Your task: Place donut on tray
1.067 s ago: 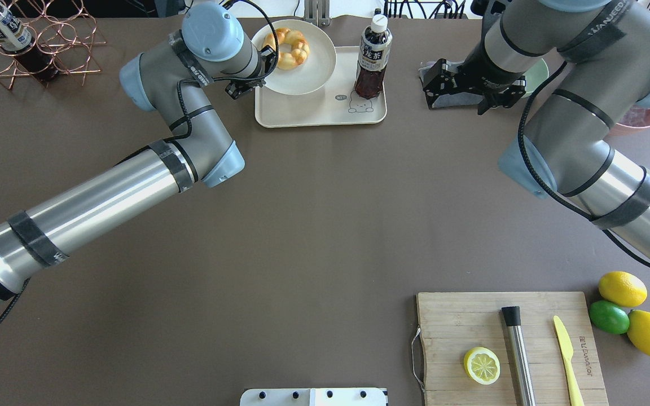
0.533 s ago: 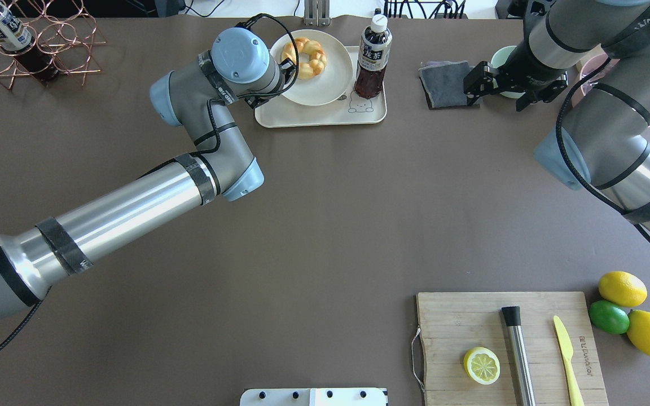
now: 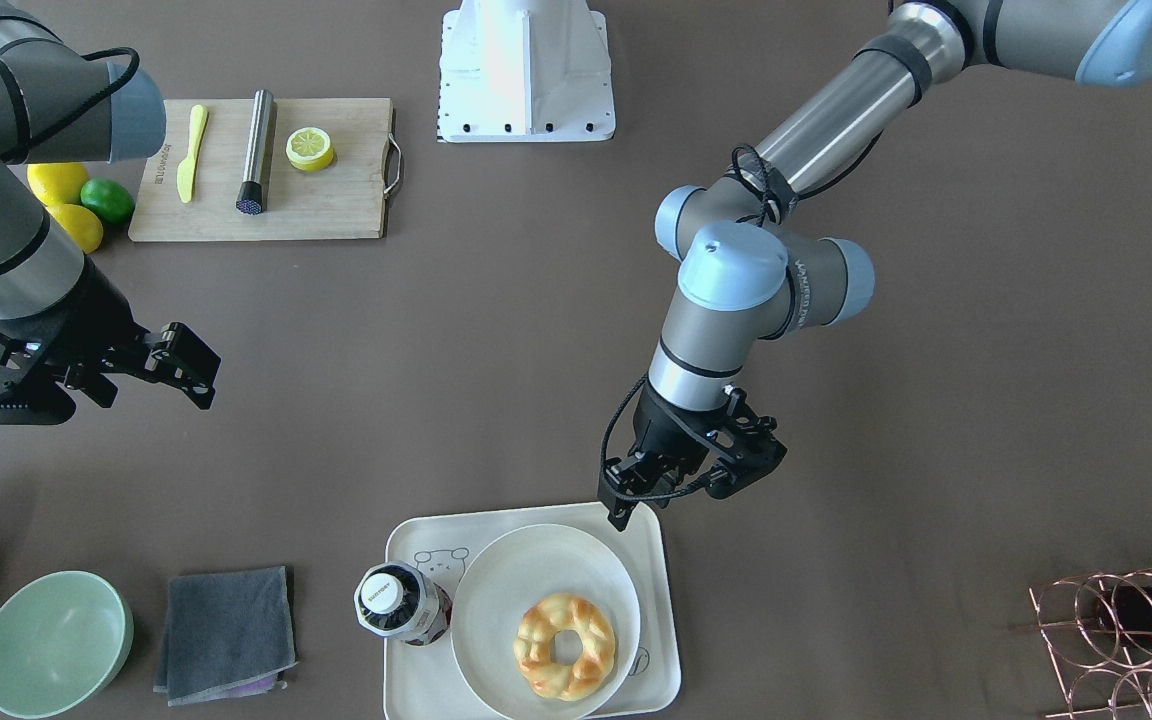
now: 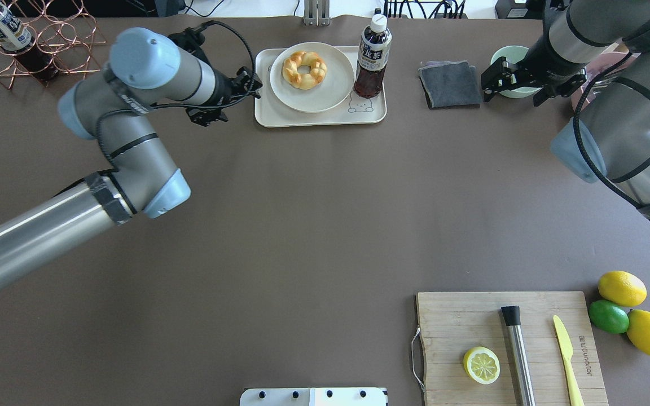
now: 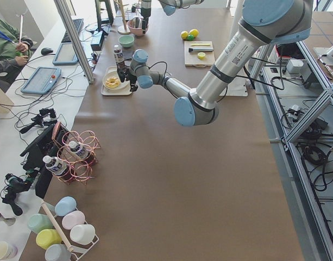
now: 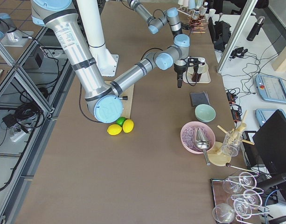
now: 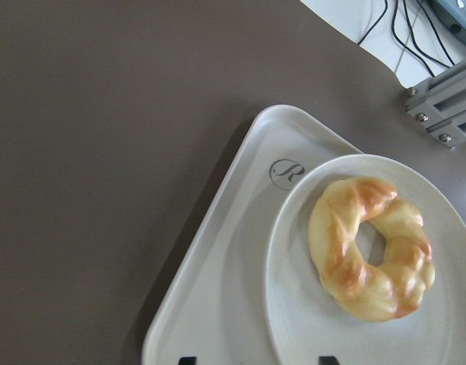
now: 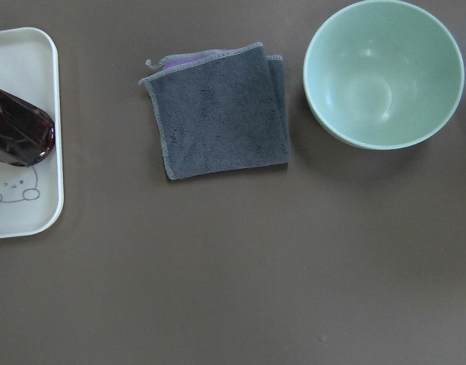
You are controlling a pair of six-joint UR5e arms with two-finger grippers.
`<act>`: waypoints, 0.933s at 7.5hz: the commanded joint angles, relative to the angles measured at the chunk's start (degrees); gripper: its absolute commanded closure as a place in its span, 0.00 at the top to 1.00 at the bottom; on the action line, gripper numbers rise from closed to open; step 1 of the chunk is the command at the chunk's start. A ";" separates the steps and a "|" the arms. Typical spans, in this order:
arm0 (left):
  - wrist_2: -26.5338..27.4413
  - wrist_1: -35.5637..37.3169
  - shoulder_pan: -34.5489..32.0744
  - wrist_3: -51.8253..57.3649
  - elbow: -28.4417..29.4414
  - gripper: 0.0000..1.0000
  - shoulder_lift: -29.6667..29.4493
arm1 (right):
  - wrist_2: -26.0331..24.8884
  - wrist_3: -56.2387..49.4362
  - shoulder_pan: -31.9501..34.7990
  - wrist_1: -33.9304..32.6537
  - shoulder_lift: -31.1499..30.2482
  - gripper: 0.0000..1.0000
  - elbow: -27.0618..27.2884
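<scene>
Donut (image 4: 304,70) sits on the round white plate (image 4: 313,100) on the tray (image 4: 302,119), so the job looks done, and the left gripper (image 4: 233,100), jaws wide and holding nothing, should back off slowly without bumping the tray, which seems very close.

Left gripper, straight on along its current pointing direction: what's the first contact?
Likely the tray, at its corner by the white plate; the left gripper angles down at it in the wrist view. Height is unclear.
</scene>
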 commanded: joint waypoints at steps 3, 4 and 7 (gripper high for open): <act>-14.14 20.38 -12.50 33.00 -36.25 0.99 31.68 | 4.74 -23.65 12.92 -0.59 -6.76 1.00 -5.46; -14.49 20.32 -16.96 47.19 -36.12 0.99 37.92 | 4.75 -31.91 17.05 -1.02 -8.96 1.00 -7.31; -23.36 22.07 -34.71 82.13 -26.13 0.99 42.10 | 3.96 -52.33 26.82 -9.43 -11.70 1.00 -9.17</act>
